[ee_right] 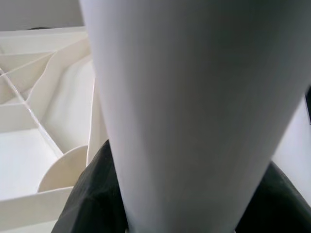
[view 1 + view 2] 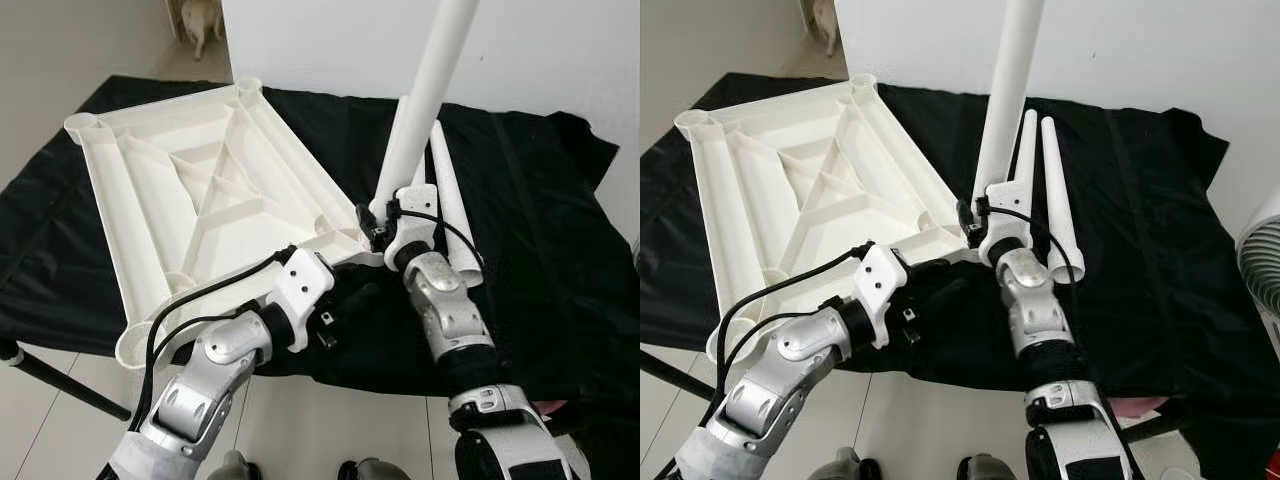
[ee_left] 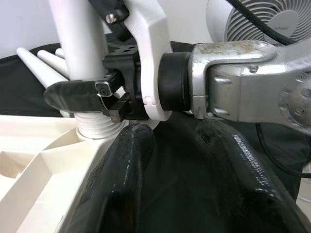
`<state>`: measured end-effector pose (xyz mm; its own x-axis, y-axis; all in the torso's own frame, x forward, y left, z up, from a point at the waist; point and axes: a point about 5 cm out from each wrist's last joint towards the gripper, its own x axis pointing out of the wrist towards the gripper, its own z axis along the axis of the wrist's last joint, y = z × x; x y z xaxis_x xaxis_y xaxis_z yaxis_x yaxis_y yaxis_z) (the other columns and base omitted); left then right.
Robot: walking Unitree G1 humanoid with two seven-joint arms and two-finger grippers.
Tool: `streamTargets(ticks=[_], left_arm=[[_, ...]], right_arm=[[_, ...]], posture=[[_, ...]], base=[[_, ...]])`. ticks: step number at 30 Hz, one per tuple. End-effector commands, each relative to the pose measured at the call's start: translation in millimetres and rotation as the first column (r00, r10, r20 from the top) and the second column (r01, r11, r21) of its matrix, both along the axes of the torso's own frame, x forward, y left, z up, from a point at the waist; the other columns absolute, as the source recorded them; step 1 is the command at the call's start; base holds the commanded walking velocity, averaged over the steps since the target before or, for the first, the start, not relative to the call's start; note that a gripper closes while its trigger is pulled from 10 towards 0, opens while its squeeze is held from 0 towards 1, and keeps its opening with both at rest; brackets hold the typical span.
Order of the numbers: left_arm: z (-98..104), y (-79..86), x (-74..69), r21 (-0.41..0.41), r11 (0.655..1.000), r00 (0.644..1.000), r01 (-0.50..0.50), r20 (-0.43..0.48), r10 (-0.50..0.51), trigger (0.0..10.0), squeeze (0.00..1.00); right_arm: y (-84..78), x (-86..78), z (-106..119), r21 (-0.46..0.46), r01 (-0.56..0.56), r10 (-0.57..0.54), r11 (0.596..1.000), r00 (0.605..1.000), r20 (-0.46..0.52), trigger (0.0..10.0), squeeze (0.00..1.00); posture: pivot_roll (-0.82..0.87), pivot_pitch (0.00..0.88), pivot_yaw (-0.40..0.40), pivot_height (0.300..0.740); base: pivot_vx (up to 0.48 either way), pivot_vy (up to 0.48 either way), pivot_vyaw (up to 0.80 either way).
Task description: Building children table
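Observation:
The white tabletop lies upside down on a black cloth, ribs and corner sockets facing up. My right gripper is shut on a white table leg and holds it upright, slightly tilted. The leg's threaded end sits at the tabletop's near right corner socket. In the right wrist view the leg stands close in front of the tabletop. My left gripper hovers open beside that corner, its black fingers spread over the cloth.
Two more white legs lie side by side on the cloth, right of the held leg. A white fan stands at the far right. A dog stands by the wall at the back. A black support bar juts out under the cloth's near left edge.

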<state>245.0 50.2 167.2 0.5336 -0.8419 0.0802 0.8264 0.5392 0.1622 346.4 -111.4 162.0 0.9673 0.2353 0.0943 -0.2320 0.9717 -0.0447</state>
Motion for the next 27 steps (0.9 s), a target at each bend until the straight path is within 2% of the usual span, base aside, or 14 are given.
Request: streamTargets(ticks=[1,5,7,12,18,19,20,21,24,27], left_arm=[[0,-1.5,-2.0,0.004,1.0,1.0,0.011,0.008,-0.011,10.0,0.0],[0,-2.1,-2.0,0.003,1.0,1.0,0.013,0.008,-0.013,10.0,0.0],[-1,-2.7,-2.5,0.003,1.0,1.0,0.016,0.01,-0.016,10.0,0.0],[0,-2.7,-2.9,0.003,1.0,1.0,0.017,0.011,-0.017,10.0,0.0],[0,-2.7,-3.1,0.005,1.0,1.0,0.019,0.012,-0.019,10.0,0.0],[0,-2.5,-2.6,0.006,1.0,1.0,0.018,0.013,-0.018,10.0,0.0],[0,-2.5,-2.6,0.006,1.0,1.0,0.018,0.013,-0.018,10.0,0.0],[0,-2.2,-2.0,0.007,1.0,1.0,0.017,0.014,-0.018,10.0,0.0],[0,-2.0,-1.4,0.008,1.0,1.0,0.017,0.015,-0.017,10.0,0.0],[0,-1.2,-0.7,0.013,1.0,1.0,0.016,0.019,-0.017,10.0,0.0]], right_arm=[[4.8,-11.3,-15,-0.004,0.081,-0.082,0.997,0.995,-0.061,10.0,0.0],[8.3,-18.9,-15,0.012,0.139,-0.138,0.99,0.989,-0.061,10.0,0.0],[13.6,-30.7,-14,0.036,0.189,-0.186,0.981,0.98,-0.071,10.0,0.0],[19.5,-40.7,-16,0.042,0.168,-0.164,0.985,0.982,-0.089,10.0,0.0],[15.4,-43.4,-16,0.019,0.17,-0.168,0.985,0.981,-0.094,10.0,0.0],[14.8,-43.8,-16,0.018,0.17,-0.168,0.985,0.982,-0.091,10.0,0.2],[14.8,-43.8,-16,0.018,0.17,-0.168,0.985,0.982,-0.091,10.0,0.2],[15.0,-43.5,-16,0.022,0.165,-0.163,0.986,0.983,-0.085,10.0,1.0],[15.8,-42.0,-14,0.034,0.147,-0.144,0.989,0.987,-0.075,10.0,1.0],[17.1,-36.4,-7,0.078,0.06,-0.056,0.995,0.998,-0.042,10.0,1.0]], posture=[[-0.06,0.084,0.0,0.74],[-0.06,0.084,0.0,0.74],[-0.06,0.08,-0.004,0.74],[-0.06,0.076,-0.008,0.74],[-0.06,0.076,-0.008,0.74],[-0.06,0.074,-0.005,0.74],[-0.06,0.074,-0.005,0.74],[-0.06,0.076,-0.006,0.74],[-0.06,0.077,-0.006,0.74],[-0.06,0.079,-0.006,0.74]], base=[[0.0,0.0,0.0],[0.0,0.0,0.0],[0.0,0.0,0.0],[0.0,0.0,0.0],[0.0,0.0,0.0],[0.0,0.0,0.0],[0.0,0.0,0.0],[0.0,0.0,0.0],[0.0,0.0,0.0],[0.0,0.0,0.0]])
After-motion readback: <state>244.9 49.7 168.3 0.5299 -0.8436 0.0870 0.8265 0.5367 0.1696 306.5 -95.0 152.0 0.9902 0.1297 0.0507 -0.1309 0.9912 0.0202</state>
